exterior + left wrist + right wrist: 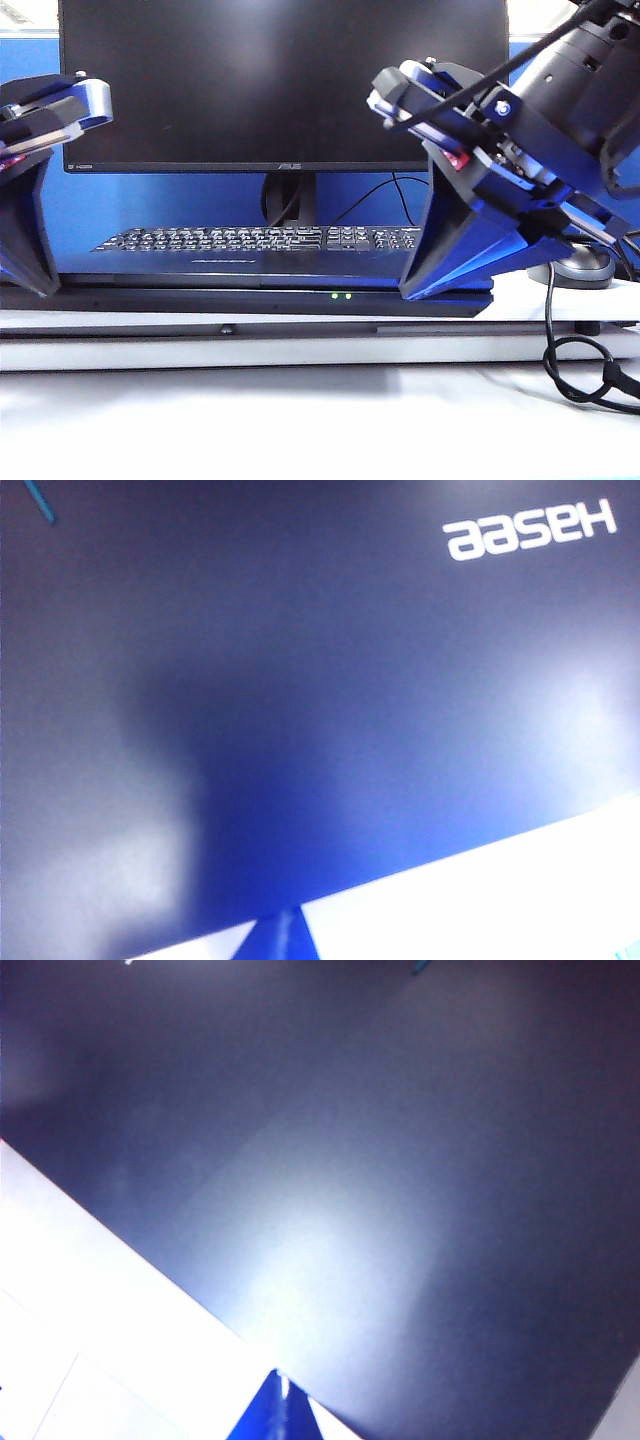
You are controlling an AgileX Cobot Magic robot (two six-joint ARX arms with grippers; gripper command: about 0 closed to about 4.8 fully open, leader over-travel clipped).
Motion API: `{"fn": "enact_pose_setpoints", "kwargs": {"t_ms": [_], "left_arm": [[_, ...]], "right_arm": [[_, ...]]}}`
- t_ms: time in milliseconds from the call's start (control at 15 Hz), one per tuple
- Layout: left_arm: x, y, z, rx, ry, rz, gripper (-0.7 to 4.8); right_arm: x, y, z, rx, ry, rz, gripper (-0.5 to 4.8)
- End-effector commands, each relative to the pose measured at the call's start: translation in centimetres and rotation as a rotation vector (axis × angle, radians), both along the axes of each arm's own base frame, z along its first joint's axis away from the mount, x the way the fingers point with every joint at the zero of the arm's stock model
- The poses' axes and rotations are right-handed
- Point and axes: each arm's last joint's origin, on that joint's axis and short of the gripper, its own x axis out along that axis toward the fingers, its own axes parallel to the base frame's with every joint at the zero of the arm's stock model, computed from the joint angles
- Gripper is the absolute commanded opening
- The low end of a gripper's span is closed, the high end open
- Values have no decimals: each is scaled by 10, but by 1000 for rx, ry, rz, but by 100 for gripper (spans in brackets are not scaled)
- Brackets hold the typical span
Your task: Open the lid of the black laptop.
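Observation:
The black laptop [250,300] lies flat across the white table with its lid down; two green LEDs [341,296] glow on its front edge. The lid [300,680] is dark navy with a white "Hasee" logo [530,530], and it also fills the right wrist view [400,1160]. My left gripper [42,288] is shut, its blue wedge tip [283,920] at the lid's edge near the left end. My right gripper [408,292] is also shut, its tip [278,1385] resting at the lid's edge right of centre. Nothing is held between either pair of fingers.
A separate black keyboard [260,240] sits just behind the laptop, under a large ASUS monitor [280,80] on a stand. A black cable [580,370] loops off the table's right side. A black and grey computer mouse lies behind the right arm.

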Motion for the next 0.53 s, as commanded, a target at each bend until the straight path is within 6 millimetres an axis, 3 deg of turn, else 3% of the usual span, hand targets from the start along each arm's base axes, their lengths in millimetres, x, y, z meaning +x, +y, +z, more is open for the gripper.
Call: {"fn": "enact_pose_setpoints", "kwargs": {"t_ms": [67, 532], "left_arm": [[4, -2, 5, -22, -60, 1, -4], [6, -3, 6, -34, -83, 1, -4]], "right_arm": [[7, 0, 7, 33, -70, -44, -1], [12, -1, 11, 61, -96, -65, -1]]}}
